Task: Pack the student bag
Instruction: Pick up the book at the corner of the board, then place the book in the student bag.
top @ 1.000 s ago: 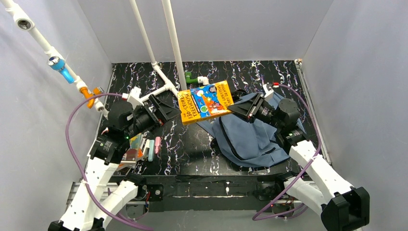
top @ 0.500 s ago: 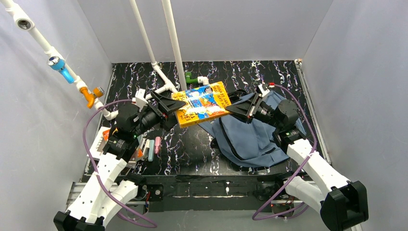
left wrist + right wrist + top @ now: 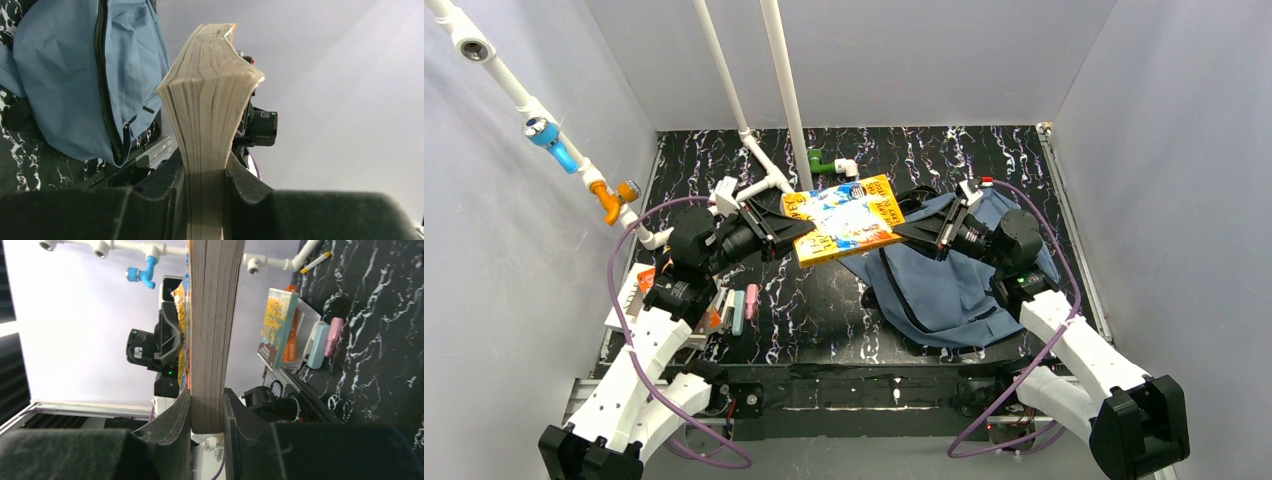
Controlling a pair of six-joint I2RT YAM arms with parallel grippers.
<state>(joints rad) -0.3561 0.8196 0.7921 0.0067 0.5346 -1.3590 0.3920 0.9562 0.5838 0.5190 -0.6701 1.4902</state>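
Book [image 3: 844,218], thick orange-and-blue paperback, hangs in mid-air, long axis running left-right between the arms. Left fingers [image 3: 162,187] pinched shut on one short end, right fingers [image 3: 172,422] pinched on the other. Slate-blue fabric student bag [image 3: 944,285] lies crumpled on black marbled counter [image 3: 824,310], below and right of book, nearer right arm. Bag's opening hard to make out; right arm covers part.

Book [image 3: 844,217] hangs above table [image 3: 824,310], centre-back, clamped betw. left gripper [image 3: 786,225] on its left edge & right gripper [image 3: 906,232] on its right edge. Student bag [image 3: 934,285] lies on table right of centre, under right gripper, partly beneath book's right end. Pipe frame [image 3: 769,180] stands behind book, back-left. Rack [image 3: 624,300] w/ more books at table's left edge; two small cases [image 3: 744,305] just right of it.
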